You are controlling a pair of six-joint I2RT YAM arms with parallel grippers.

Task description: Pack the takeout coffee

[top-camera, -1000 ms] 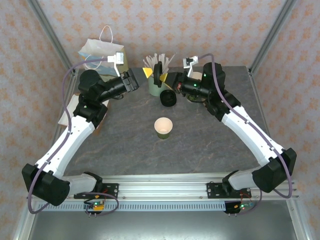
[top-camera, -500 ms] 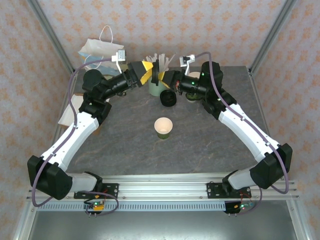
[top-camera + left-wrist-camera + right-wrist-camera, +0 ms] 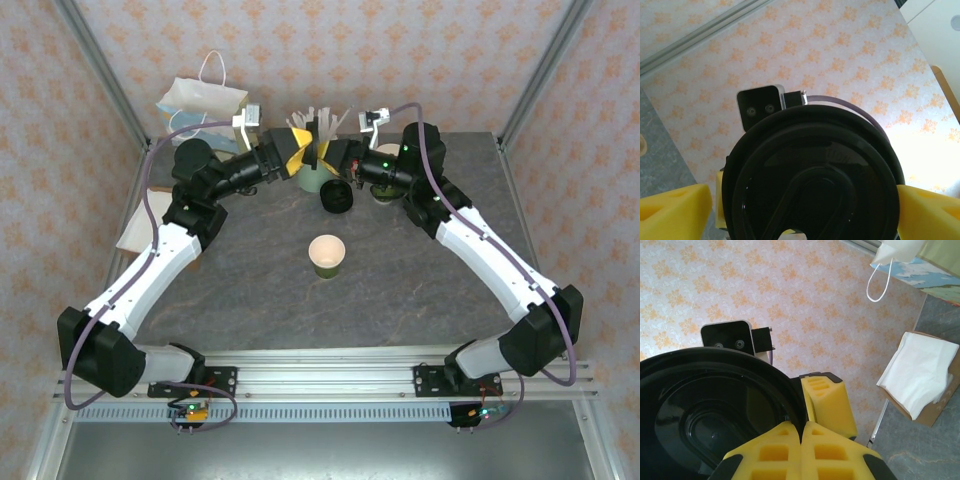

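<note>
Tabletop (image 3: 400, 300): grey and stone-patterned; both arms reach toward its far edge, and their wrists meet near the middle of that edge.
Takeout coffee cup (image 3: 327, 255): small green paper cup, upright and lidless with a cream inside. It stands alone at the centre of the tabletop, well apart from both grippers.
Black lid (image 3: 810, 165): round plastic lid held on edge in the air above the far middle of the tabletop — one flat face turned to each wrist camera.
Right gripper (image 3: 801, 437): yellow fingers pressed together, pinching the rim of the black lid.
Left gripper (image 3: 805, 212): yellow fingers spread wide, one on each side of the black lid. They stand just beside its rim — whether they touch it cannot be told.
Pale green mug (image 3: 310, 180): upright, holding white sticks, near the far edge and partly covered by the grippers in the top view.
Black round object (image 3: 337, 197): on the tabletop just beside the mug, on its right; one lid or a stack cannot be told.
Paper bag (image 3: 205, 98): white with loop handles, at the far left corner.
Napkins (image 3: 920, 372): white stack on a brown cardboard holder, at the left edge.
</note>
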